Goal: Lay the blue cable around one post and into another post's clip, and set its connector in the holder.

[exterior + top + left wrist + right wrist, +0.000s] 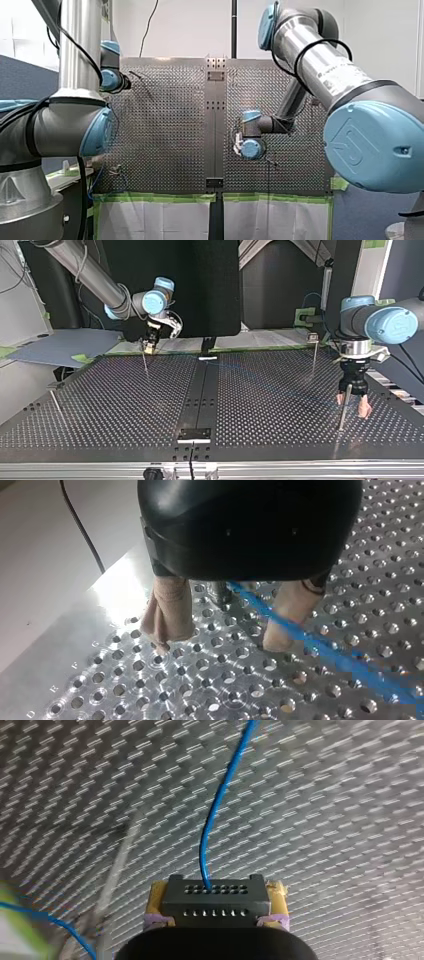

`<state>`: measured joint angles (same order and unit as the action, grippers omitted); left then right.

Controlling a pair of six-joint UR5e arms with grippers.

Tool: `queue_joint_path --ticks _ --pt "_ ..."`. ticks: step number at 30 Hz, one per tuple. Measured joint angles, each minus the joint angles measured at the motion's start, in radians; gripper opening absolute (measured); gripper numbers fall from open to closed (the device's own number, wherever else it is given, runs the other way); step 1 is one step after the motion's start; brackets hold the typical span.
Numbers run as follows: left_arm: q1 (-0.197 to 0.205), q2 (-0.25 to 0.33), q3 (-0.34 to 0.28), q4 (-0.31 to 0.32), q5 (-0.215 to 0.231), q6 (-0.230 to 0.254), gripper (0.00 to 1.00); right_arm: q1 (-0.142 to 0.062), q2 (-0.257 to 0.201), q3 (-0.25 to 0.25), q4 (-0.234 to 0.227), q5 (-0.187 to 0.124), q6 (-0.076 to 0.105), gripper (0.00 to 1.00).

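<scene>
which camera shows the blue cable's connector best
The right wrist view: the dark grey, slotted connector sits large between my right gripper's yellow pads, the blue cable leaving it. The top view shows only a speck there; the front and left wrist views do not show it.

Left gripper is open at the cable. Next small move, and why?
Probably close my left gripper on the blue cable: it passes between the open fingers beside a post, and my right gripper already clamps the connector.
</scene>
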<state>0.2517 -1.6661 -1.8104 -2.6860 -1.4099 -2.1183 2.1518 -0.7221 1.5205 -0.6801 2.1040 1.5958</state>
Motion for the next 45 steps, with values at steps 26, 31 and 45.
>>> queue_joint_path --ticks 26,31,45 --pt "-0.004 0.0 0.0 -0.001 0.0 0.0 1.0 -0.067 0.022 0.229 -0.229 0.034 0.012 0.09" --pt "-0.005 0.0 0.0 -0.003 0.0 0.0 1.0 -0.105 0.022 0.271 -0.271 0.004 0.025 0.09" --pt "-0.005 0.0 0.0 -0.003 0.0 0.0 1.0 -0.232 0.024 0.398 -0.397 -0.122 0.1 0.09"
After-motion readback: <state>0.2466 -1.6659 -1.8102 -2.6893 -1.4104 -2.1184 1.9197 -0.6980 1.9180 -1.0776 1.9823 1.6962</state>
